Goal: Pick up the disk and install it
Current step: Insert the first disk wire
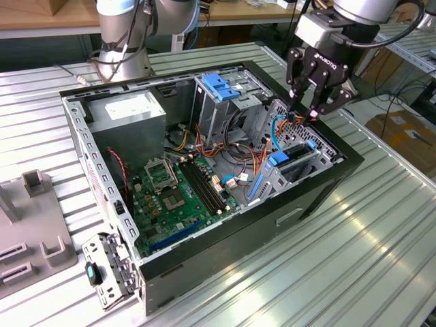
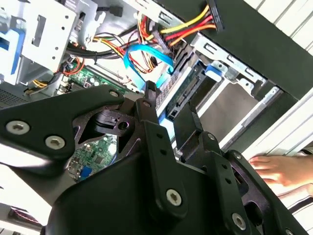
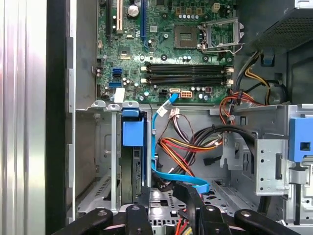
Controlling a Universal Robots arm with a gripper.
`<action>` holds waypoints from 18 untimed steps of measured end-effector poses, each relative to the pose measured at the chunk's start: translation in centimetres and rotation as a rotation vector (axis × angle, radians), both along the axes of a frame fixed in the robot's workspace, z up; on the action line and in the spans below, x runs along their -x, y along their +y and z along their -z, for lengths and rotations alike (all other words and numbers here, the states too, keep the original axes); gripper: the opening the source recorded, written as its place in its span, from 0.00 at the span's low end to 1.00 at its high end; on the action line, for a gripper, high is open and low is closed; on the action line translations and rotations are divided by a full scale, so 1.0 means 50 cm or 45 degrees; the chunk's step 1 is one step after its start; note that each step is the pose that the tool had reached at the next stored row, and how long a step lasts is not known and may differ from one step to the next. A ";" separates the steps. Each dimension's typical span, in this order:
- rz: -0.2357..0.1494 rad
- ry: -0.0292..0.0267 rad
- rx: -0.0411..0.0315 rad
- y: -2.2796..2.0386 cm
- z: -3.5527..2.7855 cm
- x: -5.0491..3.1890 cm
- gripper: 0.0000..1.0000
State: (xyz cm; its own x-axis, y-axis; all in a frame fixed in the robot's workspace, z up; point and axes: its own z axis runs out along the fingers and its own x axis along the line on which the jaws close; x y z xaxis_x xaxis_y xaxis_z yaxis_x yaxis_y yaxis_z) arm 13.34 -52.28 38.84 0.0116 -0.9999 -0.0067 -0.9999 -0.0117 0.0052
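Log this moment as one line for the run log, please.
gripper: open, empty, above bay | disk: sitting in bay | case: open

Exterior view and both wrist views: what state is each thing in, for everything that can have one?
computer case: lying on its side, side panel off, inside exposed.
disk: slotted on edge in its bay, blue rail showing.
hand: poised above the drive-bay end of the case.
processor socket: bare, retention frame flipped open.
memory slots: empty.
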 end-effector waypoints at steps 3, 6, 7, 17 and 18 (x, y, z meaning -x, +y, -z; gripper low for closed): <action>0.000 0.0000 0.0001 0.0123 0.000 -0.005 0.43; 0.000 0.0000 0.0002 0.0227 0.000 -0.008 0.43; 0.000 0.0000 0.0007 0.0234 0.000 -0.008 0.43; 0.000 0.0000 0.0026 0.0221 0.008 -0.007 0.43; 0.000 0.0000 0.0026 0.0220 0.010 -0.007 0.43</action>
State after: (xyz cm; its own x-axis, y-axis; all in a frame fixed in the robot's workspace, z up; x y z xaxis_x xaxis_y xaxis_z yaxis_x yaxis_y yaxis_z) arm 13.72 -51.18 38.36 0.0117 -0.9999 -0.0047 -0.9999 -0.0117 0.0052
